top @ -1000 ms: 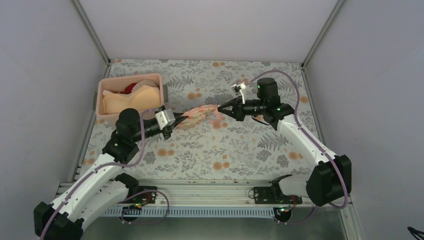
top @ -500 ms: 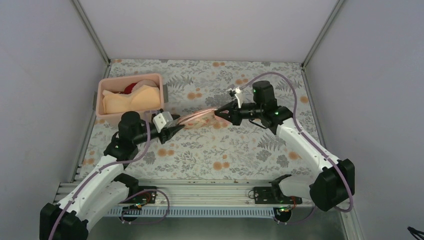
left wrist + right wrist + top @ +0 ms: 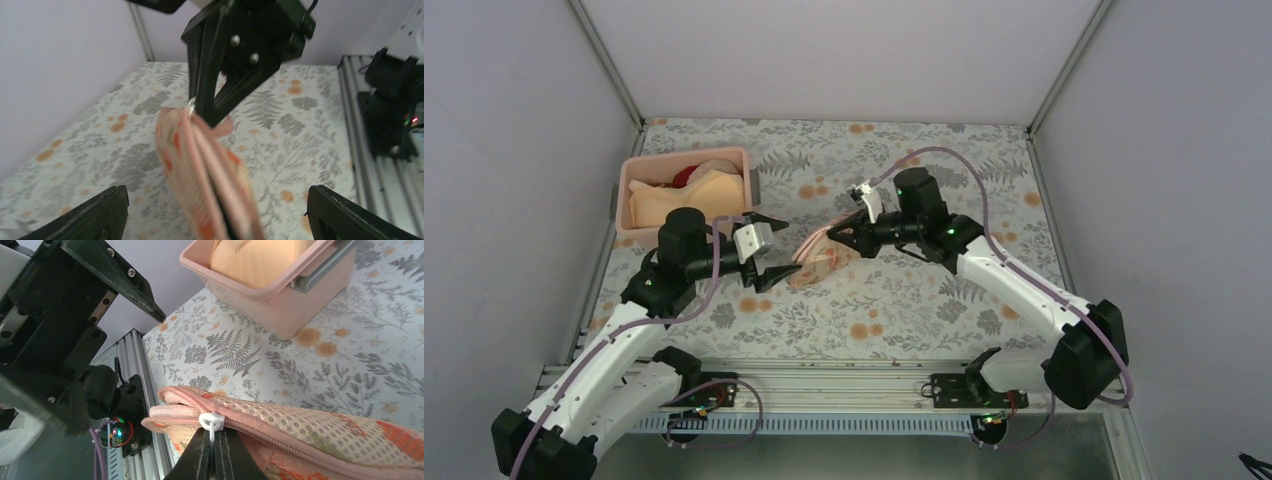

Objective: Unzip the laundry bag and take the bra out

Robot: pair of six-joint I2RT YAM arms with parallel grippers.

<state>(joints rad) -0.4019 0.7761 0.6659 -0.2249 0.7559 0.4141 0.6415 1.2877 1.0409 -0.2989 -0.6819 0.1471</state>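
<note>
The laundry bag (image 3: 817,260), peach-pink mesh with red-orange marks, hangs bunched from my right gripper (image 3: 832,232) above the floral table. That gripper (image 3: 216,450) is shut on the white zip pull (image 3: 212,421) at the bag's pink zip edging (image 3: 320,435). The zip gapes at the end beyond the pull. My left gripper (image 3: 776,250) stands wide open just left of the bag, touching nothing. In the left wrist view the bag (image 3: 200,170) dangles between its spread fingers (image 3: 95,215). The bra is hidden; only a dark slit shows in the bag's opening.
A rigid pink bin (image 3: 629,232) at the back left holds a peach bra (image 3: 679,200) and a red garment (image 3: 686,176). Grey walls close in three sides. An aluminium rail (image 3: 844,375) runs along the near edge.
My left gripper opened and let go of the bag's left end. The right gripper moved left with the zip pull, and the stretched bag went slack and bunched up.
</note>
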